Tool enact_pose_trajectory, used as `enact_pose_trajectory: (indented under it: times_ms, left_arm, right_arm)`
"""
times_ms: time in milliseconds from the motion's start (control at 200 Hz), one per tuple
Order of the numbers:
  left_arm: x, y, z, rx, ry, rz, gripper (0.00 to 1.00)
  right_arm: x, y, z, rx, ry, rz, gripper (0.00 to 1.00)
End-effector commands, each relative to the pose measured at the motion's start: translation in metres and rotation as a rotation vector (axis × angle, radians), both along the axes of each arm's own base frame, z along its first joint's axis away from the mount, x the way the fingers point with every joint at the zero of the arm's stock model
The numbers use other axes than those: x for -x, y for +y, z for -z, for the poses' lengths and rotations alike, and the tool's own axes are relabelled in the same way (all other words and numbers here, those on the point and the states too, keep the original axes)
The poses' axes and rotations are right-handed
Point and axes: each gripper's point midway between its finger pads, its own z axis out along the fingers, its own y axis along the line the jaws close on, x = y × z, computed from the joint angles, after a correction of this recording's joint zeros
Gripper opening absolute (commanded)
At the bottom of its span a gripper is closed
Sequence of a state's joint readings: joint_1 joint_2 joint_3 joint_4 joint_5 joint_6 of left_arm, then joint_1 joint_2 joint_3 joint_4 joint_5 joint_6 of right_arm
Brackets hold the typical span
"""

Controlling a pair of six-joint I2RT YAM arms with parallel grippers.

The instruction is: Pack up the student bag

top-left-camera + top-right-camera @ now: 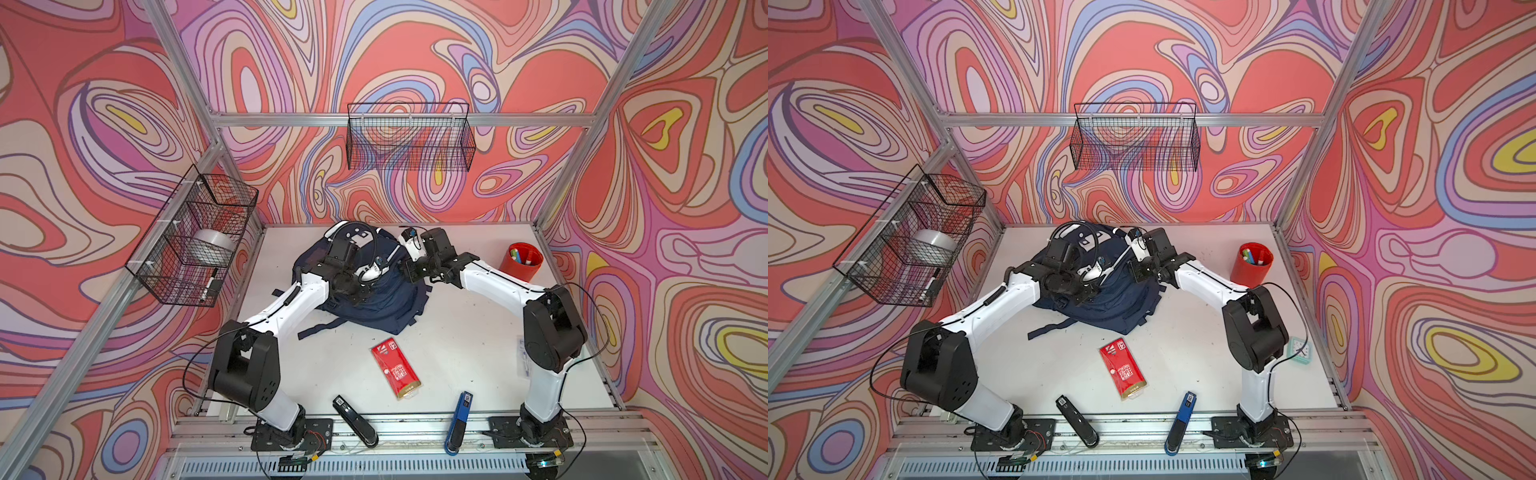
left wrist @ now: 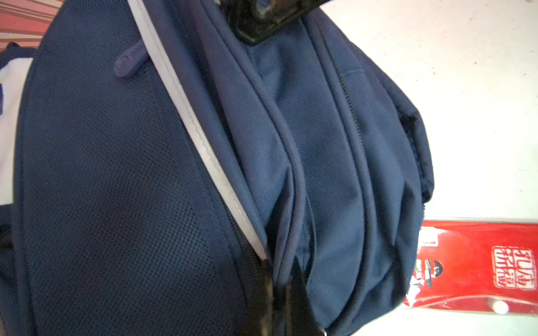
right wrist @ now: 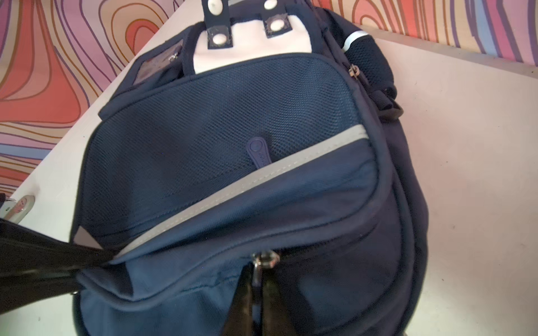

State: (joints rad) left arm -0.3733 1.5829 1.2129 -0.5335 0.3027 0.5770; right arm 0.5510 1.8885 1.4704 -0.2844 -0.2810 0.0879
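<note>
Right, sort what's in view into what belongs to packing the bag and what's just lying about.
In the job:
- student bag
- left gripper, shut on the bag's fabric
- right gripper, shut on the zip pull
- probably for packing: red packet, black stapler, blue stapler

Likely lying about:
- red pen cup
- side wire basket with white bowl
- back wire basket

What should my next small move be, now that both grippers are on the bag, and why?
Probably draw the right gripper along the zip line to open the compartment. It is shut on the zipper pull, while the left gripper pinches a fold of the student bag beside the zip, bracing it. The red packet lies unpacked in front of the bag.
</note>
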Motion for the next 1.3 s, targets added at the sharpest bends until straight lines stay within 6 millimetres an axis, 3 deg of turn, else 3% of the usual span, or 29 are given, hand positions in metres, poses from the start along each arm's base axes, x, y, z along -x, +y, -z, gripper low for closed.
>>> enact_pose_trajectory:
  times_ms: [0,135,240,326,551,741,972,1212,1292]
  left_arm:
    - [-0.019,-0.016,-0.022,0.099,-0.066,-0.026,0.0]
    - [-0.024,-0.019,-0.034,0.173,-0.088,-0.073,0.0]
    - [-0.026,-0.014,-0.043,0.232,-0.106,-0.111,0.0]
    - [-0.027,-0.007,-0.048,0.263,-0.118,-0.167,0.0]
    - [-0.033,-0.005,-0.063,0.359,-0.147,-0.262,0.0]
    - [-0.03,-0.011,-0.072,0.422,-0.147,-0.254,0.0]
    - [-0.033,-0.014,-0.074,0.493,-0.123,-0.308,0.0]
    - [-0.037,-0.011,-0.074,0.515,-0.123,-0.353,0.0]
    - [-0.036,-0.012,-0.08,0.54,-0.137,-0.35,0.0]
  right_arm:
    - [0.035,0.028,-0.026,-0.102,0.032,-0.087,0.0]
    - [0.051,0.037,-0.014,-0.074,0.041,-0.113,0.0]
    - [0.034,0.011,0.013,-0.015,0.062,-0.047,0.0]
    - [0.036,0.011,0.023,0.022,0.082,-0.075,0.0]
    - [0.075,0.051,0.002,-0.021,0.047,-0.178,0.0]
    - [0.073,0.07,-0.004,-0.063,0.063,-0.185,0.0]
    - [0.112,0.116,-0.013,-0.137,0.106,-0.259,0.0]
    - [0.119,0.122,-0.022,-0.167,0.112,-0.238,0.0]
    - [0.118,0.119,-0.011,-0.164,0.125,-0.213,0.0]
